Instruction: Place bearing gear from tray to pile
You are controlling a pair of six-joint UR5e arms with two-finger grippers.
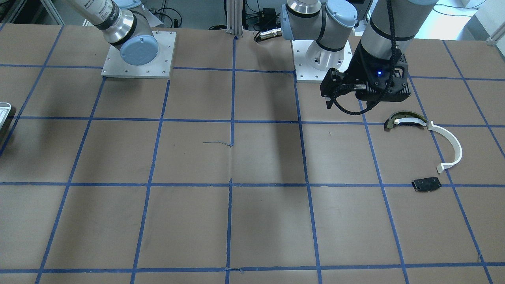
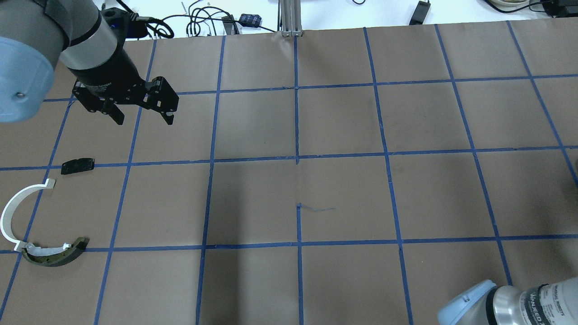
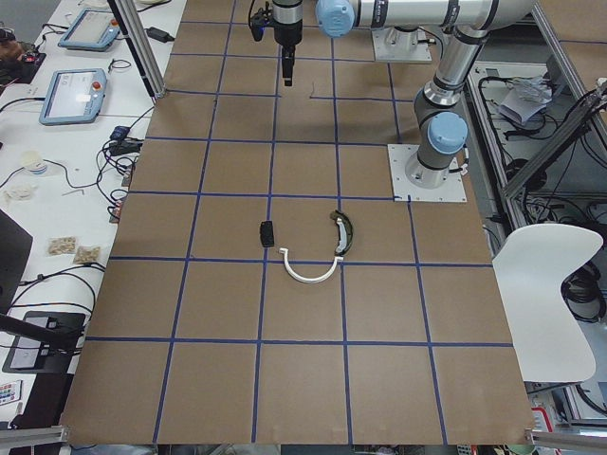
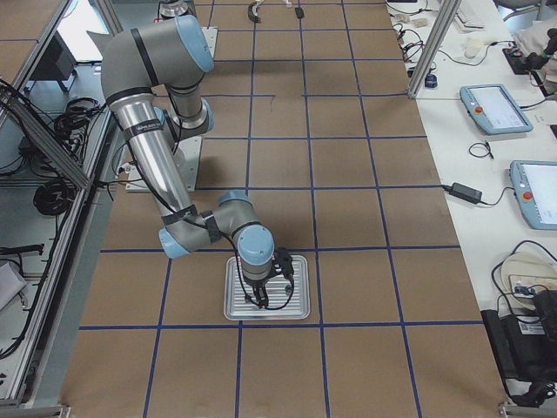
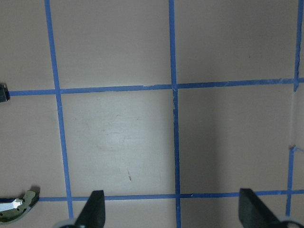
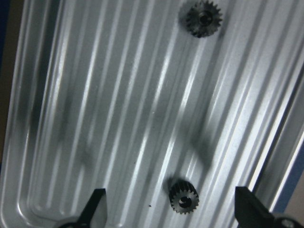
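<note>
The ribbed silver tray (image 6: 118, 118) fills the right wrist view and holds two small dark bearing gears, one far (image 6: 203, 19) and one near (image 6: 184, 202). My right gripper (image 6: 173, 210) is open above the tray (image 4: 233, 306), with the near gear between its fingers. The pile lies near the left arm: a white arc strip (image 2: 11, 212), a dark curved piece (image 2: 56, 255) and a small black plate (image 2: 77, 165). My left gripper (image 2: 142, 113) is open and empty, hovering beyond the pile.
Brown paper with a blue tape grid covers the table (image 2: 343, 189). Both arm bases stand on metal plates (image 1: 138, 55) at the robot's side. A corner of the tray (image 1: 4, 112) shows at the front view's left edge. Tablets and cables lie past the far edge (image 4: 496, 104).
</note>
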